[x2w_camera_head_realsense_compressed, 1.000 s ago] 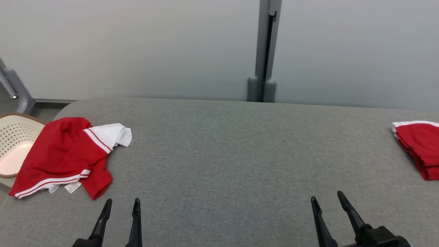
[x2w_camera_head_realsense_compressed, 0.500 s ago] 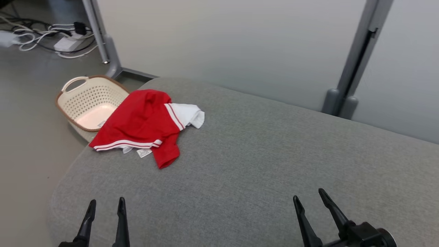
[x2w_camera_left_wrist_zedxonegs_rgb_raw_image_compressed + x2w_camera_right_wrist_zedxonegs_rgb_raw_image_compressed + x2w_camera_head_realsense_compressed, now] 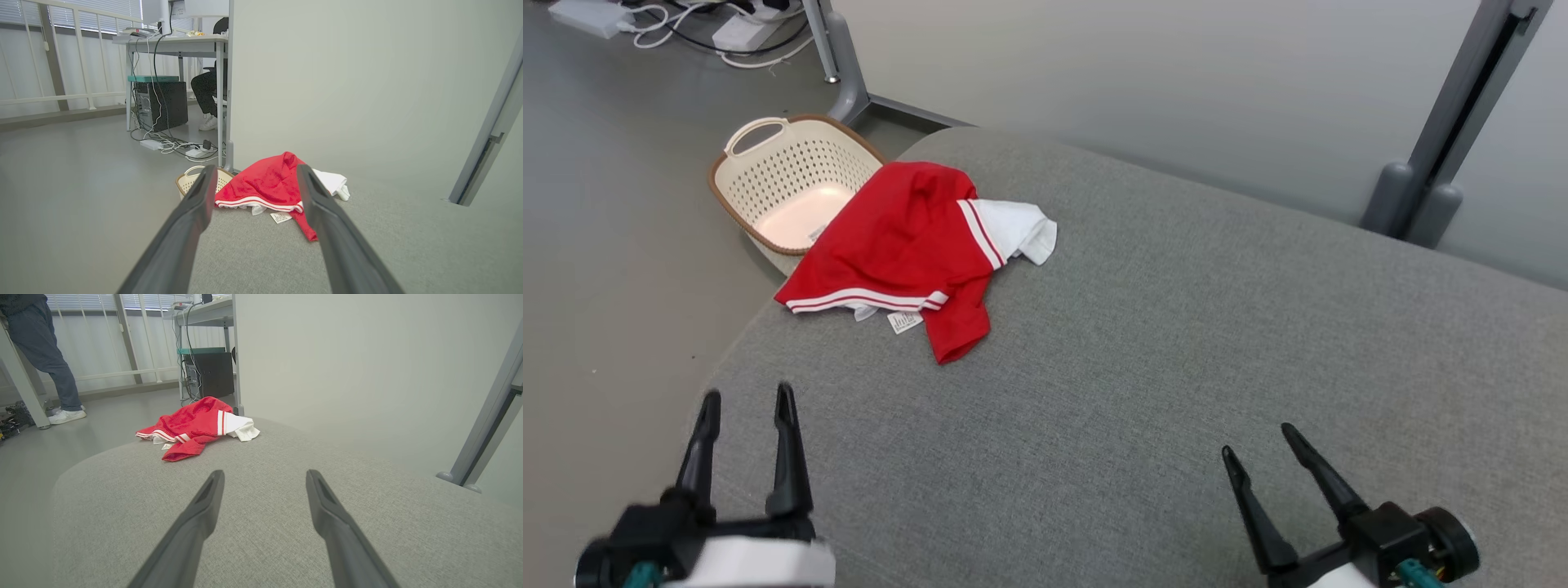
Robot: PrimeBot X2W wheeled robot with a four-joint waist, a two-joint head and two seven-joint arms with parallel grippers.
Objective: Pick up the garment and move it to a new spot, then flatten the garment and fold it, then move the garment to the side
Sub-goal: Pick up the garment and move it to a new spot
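Note:
A crumpled red garment (image 3: 903, 249) with white stripes and a white part lies at the far left corner of the grey table (image 3: 1176, 343), its edge hanging toward a basket. My left gripper (image 3: 745, 406) stands open near the table's left front edge, well short of the garment (image 3: 265, 185), nothing between its fingers. Over the front right of the table my right gripper (image 3: 1258, 447) is open and empty. The garment (image 3: 196, 426) lies far ahead and to the left in the right wrist view.
A cream perforated basket (image 3: 768, 175) stands on the floor beside the table's left corner. Cables and power strips (image 3: 719, 20) lie on the floor behind. A grey post (image 3: 1445, 147) rises behind the table. A person's legs (image 3: 45, 355) stand far left; another person sits at a desk (image 3: 206, 94).
The head camera has turned left, so the garment and basket now sit nearer the picture's middle. My left gripper has risen further into view. The garment has not moved on the table.

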